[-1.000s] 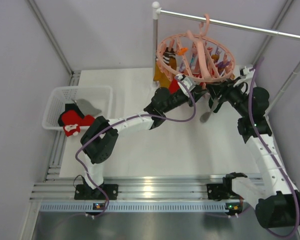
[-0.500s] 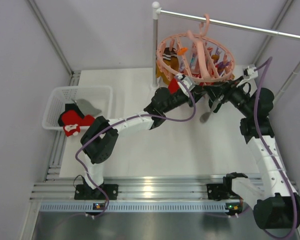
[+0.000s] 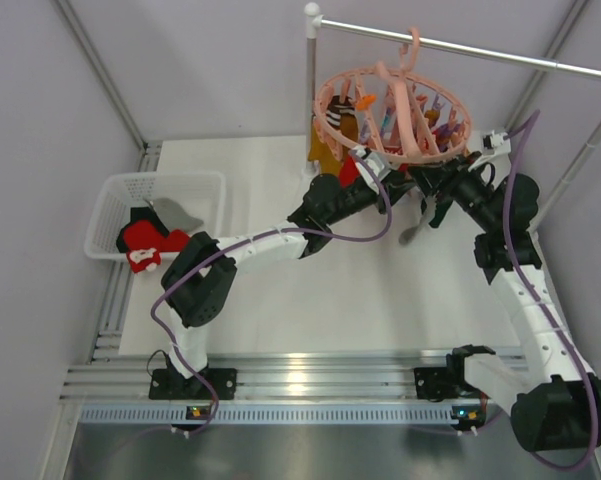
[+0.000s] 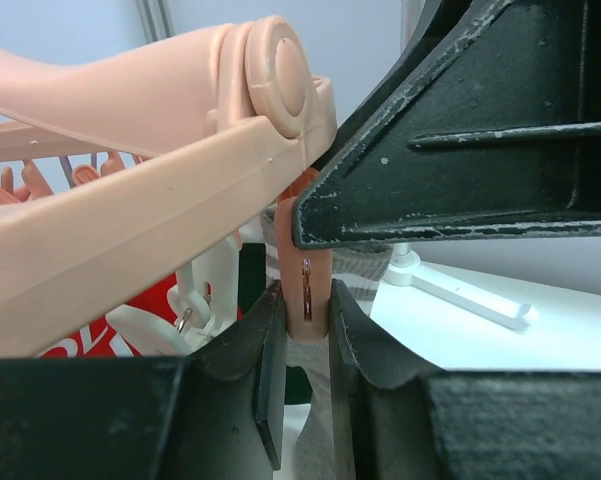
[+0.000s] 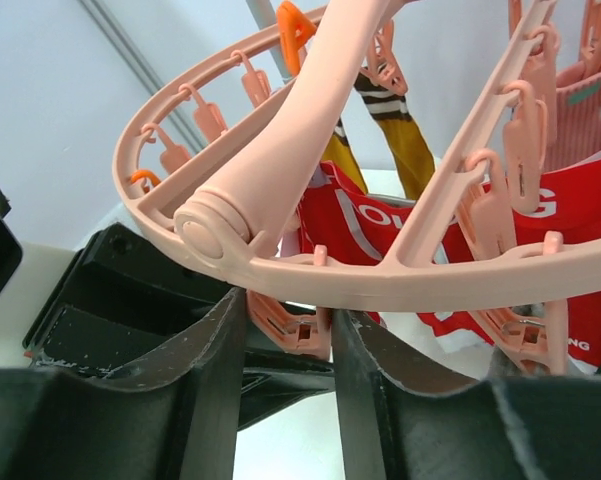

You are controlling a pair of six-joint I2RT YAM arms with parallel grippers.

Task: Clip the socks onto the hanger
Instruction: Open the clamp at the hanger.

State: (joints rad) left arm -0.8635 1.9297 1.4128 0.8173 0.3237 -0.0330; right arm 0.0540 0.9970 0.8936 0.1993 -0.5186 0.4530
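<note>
The salmon-pink hanger (image 3: 395, 110) hangs from the rail, with a mustard-and-maroon sock (image 3: 332, 140) and a red sock (image 5: 380, 220) clipped to it. My left gripper (image 3: 368, 170) is under its near rim. In the left wrist view it (image 4: 307, 330) is shut on the lower end of a dangling clip (image 4: 307, 285), with a grey sock (image 4: 330, 420) hanging down between the fingers. My right gripper (image 3: 430, 185) is opposite. In the right wrist view it (image 5: 290, 340) pinches a clip (image 5: 305, 330) just below the ring (image 5: 430, 275). The grey sock (image 3: 417, 225) dangles below both grippers.
A white mesh basket (image 3: 108, 190) at the left holds red socks (image 3: 140, 240) and a grey one (image 3: 175, 212). The grey rail (image 3: 480, 50) and its pole (image 3: 311, 90) stand at the back. The hanger's other clips (image 5: 520, 150) hang close around both grippers.
My right arm has shifted slightly out to the right and back. Both grippers stay at the clip under the hanger, and the grey sock still hangs there.
</note>
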